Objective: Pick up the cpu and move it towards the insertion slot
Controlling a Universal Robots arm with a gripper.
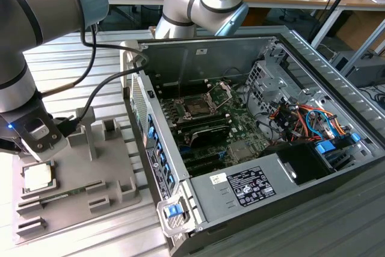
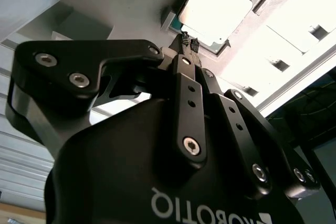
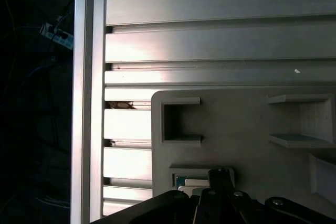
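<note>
While the cpu (image 1: 38, 176) is lying flat in its nest on the grey tray (image 1: 114, 173), at the exterior view's left, I am hovering my gripper (image 1: 41, 144) right above it, so I am judging the pick as the step in hand, with nothing lifted yet. In the second wrist view my fingertips (image 2: 185, 40) are looking pinched together with nothing between them. Grasping, I am thinking, is calling for parting them and settling squarely astride the cpu. The insertion slot (image 1: 198, 108) is waiting well apart, inside the computer case (image 1: 240, 188). My own fingers are hiding most of the cpu in the first wrist view, and whether my tips are touching it I cannot tell
</note>
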